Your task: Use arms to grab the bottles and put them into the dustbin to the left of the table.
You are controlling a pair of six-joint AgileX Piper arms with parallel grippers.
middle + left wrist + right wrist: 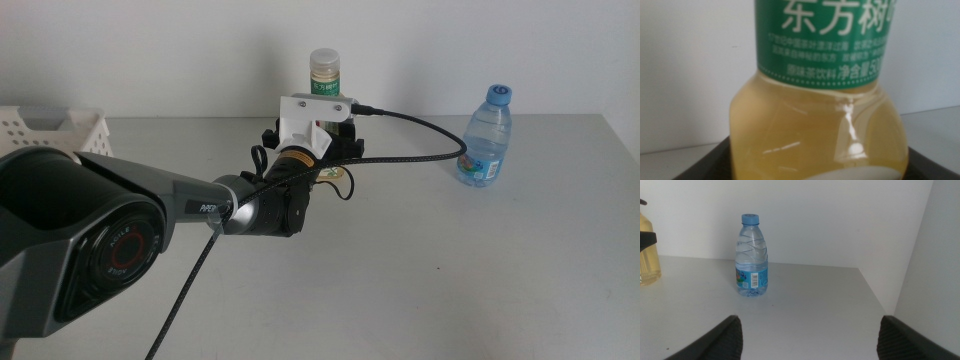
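Left hand at the tea bottle
The left hand [335,150] straddled the upright tea bottle [815,125]; grip unclear. The right hand [807,337] waited, jaws apart, facing the water bottle [751,257] on the desk [805,300].

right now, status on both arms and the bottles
Left gripper at tea bottle, fingers either side. Right gripper waiting, open, facing water bottle. Nothing between them. Dustbin far left.

The tea bottle [815,115] is yellow, with a green label and white letters. Its cap [325,62] is pale and see-through. The water bottle [751,257] is clear with a blue cap and a blue label. The table [420,270] is plain light grey. The dustbin [45,125] is white with rows of holes. The left arm [120,225] is grey and black, with a red ring and a white part near the tea bottle.
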